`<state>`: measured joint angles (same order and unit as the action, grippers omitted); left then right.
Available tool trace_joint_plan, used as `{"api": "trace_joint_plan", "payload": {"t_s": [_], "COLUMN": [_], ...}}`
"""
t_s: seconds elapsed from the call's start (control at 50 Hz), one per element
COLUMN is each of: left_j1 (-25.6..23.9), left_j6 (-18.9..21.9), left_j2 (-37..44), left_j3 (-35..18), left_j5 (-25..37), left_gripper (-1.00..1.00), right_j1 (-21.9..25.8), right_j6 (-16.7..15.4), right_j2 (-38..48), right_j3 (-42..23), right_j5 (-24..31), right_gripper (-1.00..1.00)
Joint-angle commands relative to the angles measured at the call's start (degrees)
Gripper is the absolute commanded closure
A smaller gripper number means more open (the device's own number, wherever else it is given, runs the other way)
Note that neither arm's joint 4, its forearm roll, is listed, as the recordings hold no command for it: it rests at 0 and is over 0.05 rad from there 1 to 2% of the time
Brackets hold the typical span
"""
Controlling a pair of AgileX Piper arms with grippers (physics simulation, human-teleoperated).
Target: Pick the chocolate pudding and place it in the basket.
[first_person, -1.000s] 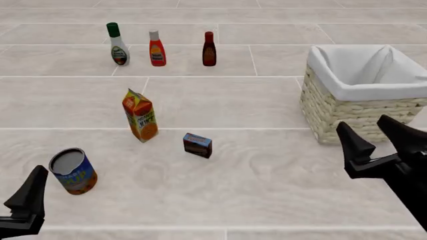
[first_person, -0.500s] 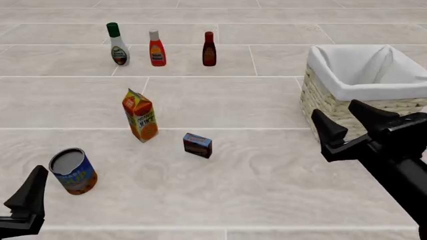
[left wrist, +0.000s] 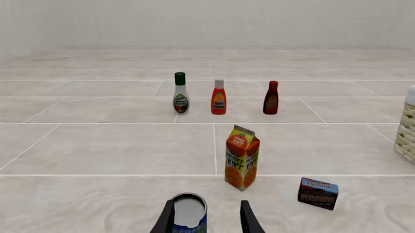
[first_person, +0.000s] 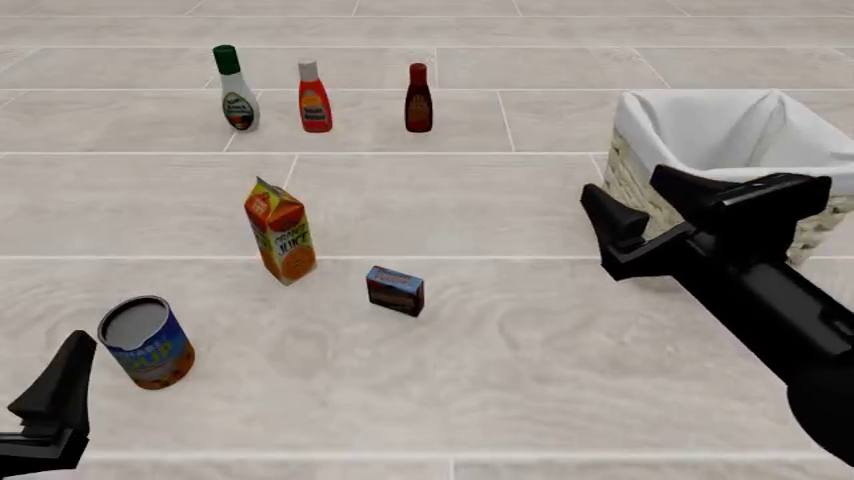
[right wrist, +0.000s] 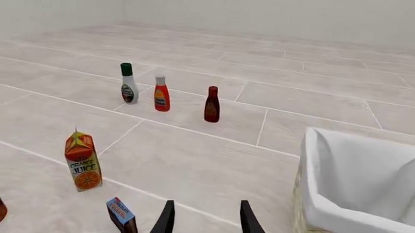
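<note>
The chocolate pudding (first_person: 395, 290) is a small dark brown box with a blue top, standing on the table near the middle. It also shows in the left wrist view (left wrist: 318, 192) and the right wrist view (right wrist: 121, 215). The wicker basket (first_person: 638, 140) with white lining stands at the right. It also shows in the right wrist view (right wrist: 350, 194). My right gripper (first_person: 630, 192) is open and empty, raised in front of the basket's left side, to the right of the pudding. My left gripper (left wrist: 206, 219) is open and empty, low at the near left, just on the near side of the tin can.
An orange juice carton (first_person: 282, 232) stands left of the pudding. A blue-orange tin can (first_person: 147, 342) stands at the near left. Three bottles (first_person: 314, 97) stand in a row at the back.
My right gripper has risen and moved left and forward, from the near right to in front of the basket's left side. The left arm and the objects have not moved.
</note>
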<state>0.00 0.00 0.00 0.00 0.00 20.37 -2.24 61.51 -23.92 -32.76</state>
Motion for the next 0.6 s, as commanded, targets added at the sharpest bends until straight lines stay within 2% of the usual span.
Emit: {"api": "trace_joint_plan", "payload": {"t_s": [0.02, 0.6], "left_j1": [0.0, 0.0], "left_j6": [0.0, 0.0], "left_j2": [0.0, 0.0], "left_j3": [0.0, 0.0], "left_j5": [0.0, 0.0], "left_gripper": [-1.00, -1.00], "right_j1": [2.3, 9.8], "right_j6": [0.1, 0.2], "right_j2": [4.2, 14.0], "right_j3": [-4.1, -11.8], "right_j5": [0.5, 1.3], "right_gripper": [-1.00, -1.00]}}
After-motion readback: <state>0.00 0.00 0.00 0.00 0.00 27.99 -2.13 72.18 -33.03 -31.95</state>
